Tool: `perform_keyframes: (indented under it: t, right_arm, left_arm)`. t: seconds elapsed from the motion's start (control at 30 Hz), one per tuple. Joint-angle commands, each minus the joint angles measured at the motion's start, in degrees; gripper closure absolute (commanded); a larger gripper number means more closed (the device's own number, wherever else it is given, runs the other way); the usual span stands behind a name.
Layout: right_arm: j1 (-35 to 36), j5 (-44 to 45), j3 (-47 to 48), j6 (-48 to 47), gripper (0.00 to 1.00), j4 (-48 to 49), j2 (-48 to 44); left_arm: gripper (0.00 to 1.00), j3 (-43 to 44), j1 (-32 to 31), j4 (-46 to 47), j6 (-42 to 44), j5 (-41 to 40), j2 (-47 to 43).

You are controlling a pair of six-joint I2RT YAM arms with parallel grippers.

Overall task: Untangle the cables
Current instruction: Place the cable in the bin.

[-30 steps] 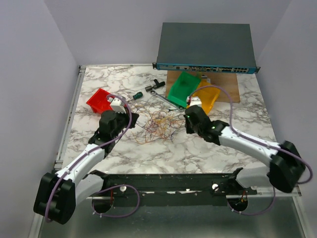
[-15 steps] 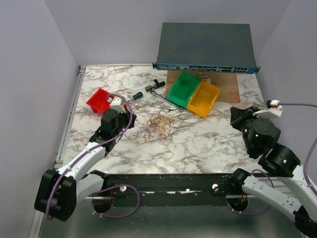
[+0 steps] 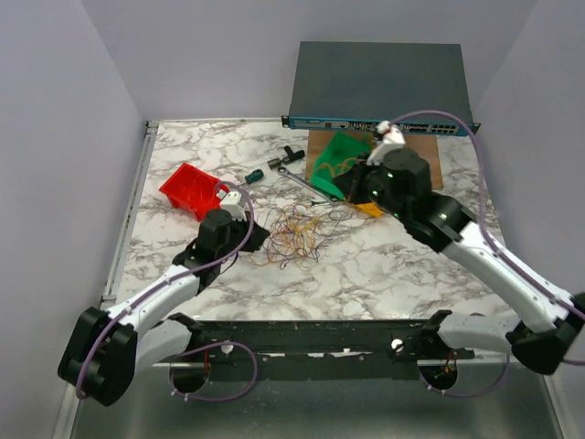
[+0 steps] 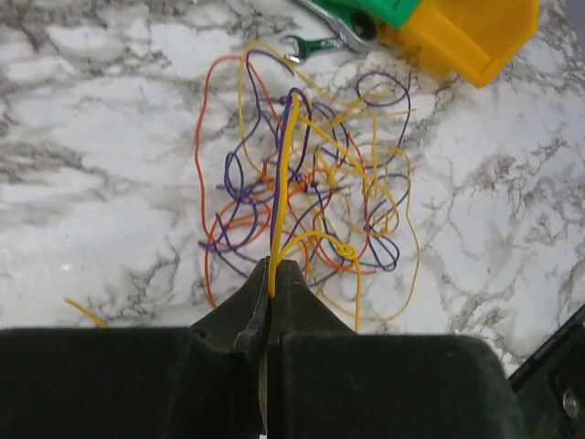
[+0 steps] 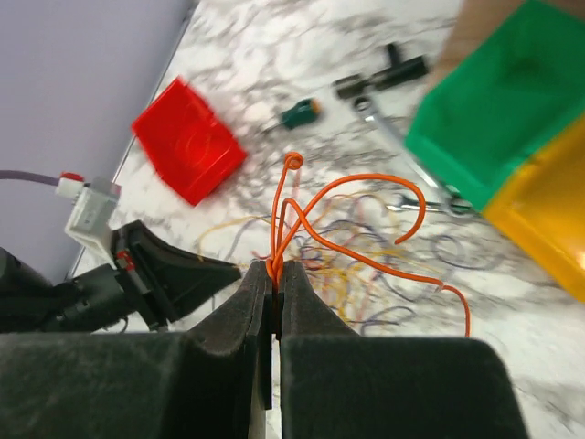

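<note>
**A:** How do the cables (image 3: pixel 291 234) look, please?

**B:** They are very thin, flexible wires in orange, yellow, red and dark purple, bent into loose loops and curls. Most lie in one tangled heap on the table (image 3: pixel 384 265), near its middle, between the two arms.

**A:** And the left gripper (image 4: pixel 272 273)?

**B:** Its black fingers are pressed together on one yellow and one dark purple wire. These two run side by side from the fingertips into the heap.

**A:** The right gripper (image 5: pixel 276 267)?

**B:** It is also clenched, on a few orange wires held up off the table. They rise from the tips and cross each other. One ends in a small curl, and another makes a wide arc to the side. In the top view they are seen against the green bin (image 3: pixel 343 146).

**A:** What other things are there?

**B:** There is a red bin (image 3: pixel 192 189) and a yellow bin (image 4: pixel 471 37), smooth plastic with sloping walls, like the green bin. The yellow bin touches the green one. A shiny metal wrench (image 3: pixel 302 183) lies near them, and also a screwdriver (image 3: pixel 253 175) with a green handle.

**A:** The surface and the room?

**B:** The table is smooth, with a white marble pattern and grey veins. At the far edge stands a flat grey metal box (image 3: pixel 379 82) with a row of ports, and a wooden board (image 3: pixel 435 157) lies just in front of it. The walls (image 3: pixel 55 137) are plain, pale lilac-grey.
</note>
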Motion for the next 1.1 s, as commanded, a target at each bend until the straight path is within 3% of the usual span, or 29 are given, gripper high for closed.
perform_keyframes:
  t: [0.0, 0.27, 0.6, 0.9, 1.07]
  right_arm:
    - [0.3, -19.2, 6.1, -2.7, 0.99, 8.2, 12.2]
    - [4.0, -24.8, 23.8, -2.1, 0.99, 14.7, 36.8]
    - [9.6, -29.8, 57.3, -0.6, 0.99, 13.6, 67.3]
    - [9.7, -36.6, 60.4, 3.6, 0.99, 35.7, 79.2]
    - [9.7, -36.3, 64.3, 4.0, 0.99, 38.2, 86.1]
  left_arm:
    - [1.00, -8.3, -0.9, -2.1, -5.4, 2.2, -9.6]
    - [1.00, -14.0, -1.4, -19.1, -8.3, -1.1, -32.0]
    - [1.00, -12.8, -1.3, -31.7, -11.6, -4.6, -44.0]
    - [1.00, -3.9, -1.3, -39.1, -11.9, -11.8, -45.6]
    - [1.00, 3.3, -1.3, -44.1, -10.2, -16.0, -43.0]
